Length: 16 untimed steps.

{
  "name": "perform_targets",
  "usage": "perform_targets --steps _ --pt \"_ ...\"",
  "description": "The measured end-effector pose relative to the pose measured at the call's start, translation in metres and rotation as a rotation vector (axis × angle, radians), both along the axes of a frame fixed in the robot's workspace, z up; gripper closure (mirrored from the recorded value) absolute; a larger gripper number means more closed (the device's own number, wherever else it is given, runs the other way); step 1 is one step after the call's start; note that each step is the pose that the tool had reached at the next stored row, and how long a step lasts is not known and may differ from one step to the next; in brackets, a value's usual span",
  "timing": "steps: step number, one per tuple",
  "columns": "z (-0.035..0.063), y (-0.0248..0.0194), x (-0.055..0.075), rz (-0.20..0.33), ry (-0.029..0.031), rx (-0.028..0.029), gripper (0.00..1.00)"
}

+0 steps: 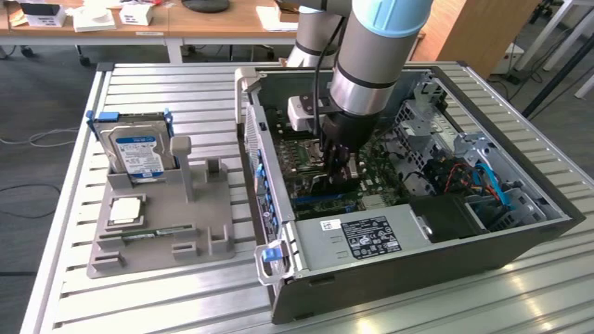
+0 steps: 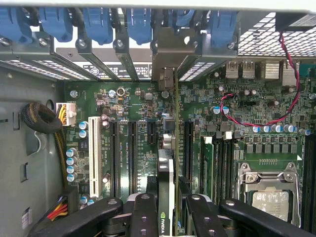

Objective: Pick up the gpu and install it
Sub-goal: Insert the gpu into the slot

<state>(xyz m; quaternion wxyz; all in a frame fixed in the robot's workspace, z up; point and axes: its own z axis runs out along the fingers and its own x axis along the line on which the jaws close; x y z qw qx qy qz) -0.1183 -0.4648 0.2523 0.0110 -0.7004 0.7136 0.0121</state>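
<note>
Reaching steeply down into open computer case (image 1: 519, 229), gripper (image 2: 170, 207) part-closed with dark fingers (image 2: 143, 212) clamped either side of gpu (image 2: 168, 148), held edge-on between them, standing upright over motherboard (image 2: 247, 98) slots.

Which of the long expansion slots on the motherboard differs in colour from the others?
The white slot, standing nearest the yellow-and-black cable bundle at the board's edge. The other long slots beside it are black. The gripper holds the gpu edge-on further along.
</note>
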Motion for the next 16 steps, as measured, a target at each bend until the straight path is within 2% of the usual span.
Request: perform_targets --steps 16 --pt "-0.0009 0.0 -0.0001 0.0 0.0002 0.0 0.72"
